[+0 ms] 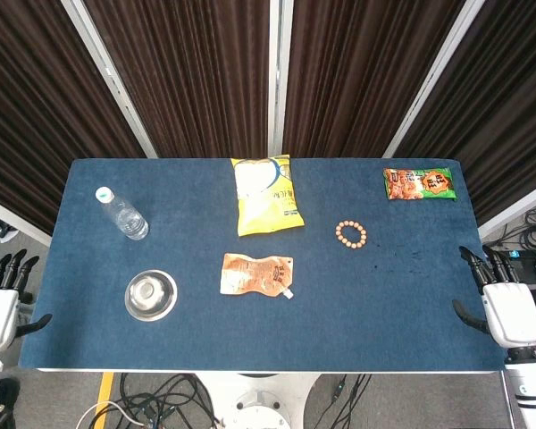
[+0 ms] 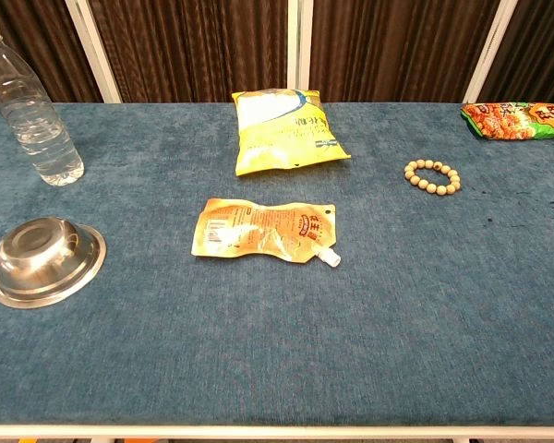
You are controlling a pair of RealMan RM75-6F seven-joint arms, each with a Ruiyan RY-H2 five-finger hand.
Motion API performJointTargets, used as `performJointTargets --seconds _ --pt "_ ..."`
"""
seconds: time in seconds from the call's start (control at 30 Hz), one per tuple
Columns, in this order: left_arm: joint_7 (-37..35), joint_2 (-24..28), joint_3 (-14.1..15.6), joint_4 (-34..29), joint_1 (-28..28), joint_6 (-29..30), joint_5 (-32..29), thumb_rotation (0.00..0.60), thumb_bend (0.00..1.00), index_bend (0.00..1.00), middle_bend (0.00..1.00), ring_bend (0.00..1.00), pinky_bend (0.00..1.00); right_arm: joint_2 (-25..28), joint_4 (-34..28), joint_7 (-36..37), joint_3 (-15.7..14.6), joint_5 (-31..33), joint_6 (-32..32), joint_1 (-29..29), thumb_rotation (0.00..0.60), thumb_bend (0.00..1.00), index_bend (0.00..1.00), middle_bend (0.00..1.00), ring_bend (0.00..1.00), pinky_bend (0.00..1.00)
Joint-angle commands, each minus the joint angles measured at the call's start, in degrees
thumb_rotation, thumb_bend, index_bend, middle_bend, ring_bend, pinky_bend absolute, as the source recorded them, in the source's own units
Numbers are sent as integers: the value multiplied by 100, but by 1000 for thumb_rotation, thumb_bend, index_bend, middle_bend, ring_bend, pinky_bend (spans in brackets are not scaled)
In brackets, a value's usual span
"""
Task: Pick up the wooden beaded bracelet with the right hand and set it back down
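Both hands unseen from chest, left hand frame-clipped, bracelet (image 1: 350,234) untouched

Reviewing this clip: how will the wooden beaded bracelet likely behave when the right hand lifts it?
The wooden beaded bracelet is a ring of separate small beads, so it will probably sag rather than hold shape. It looks light. Lying flat on the table, its round beads may slip from fingers.
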Motion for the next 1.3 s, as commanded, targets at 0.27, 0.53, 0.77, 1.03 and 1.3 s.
performJointTargets --seconds 0.27,0.53,0.77,1.03,1.3 --pt "-25 17 26 -7 46 52 14 600 0 124 37 0 37 -21 31 17 11 5 -148 105 600 214 25 202 29 100" --pt "-87 6 13 33 45 81 47 600 0 124 37 0 37 40 253 351 396 355 -1257 926 600 214 114 250 29 101" --pt "-98 -10 34 23 112 139 19 600 0 124 38 0 37 -600 1084 35 832 1007 -2888 2220 600 241 307 326 35 107" --pt "-97 24 56 -27 205 181 -62 600 0 127 38 0 37 -1914 2512 -763 831 1433 -3739 3168 600 271 378 388 77 147" --pt "-98 13 72 -32 232 125 -128 600 0 131 37 0 37 -2786 3550 -1111 568 1286 -3556 3336 600 247 441 470 147 195"
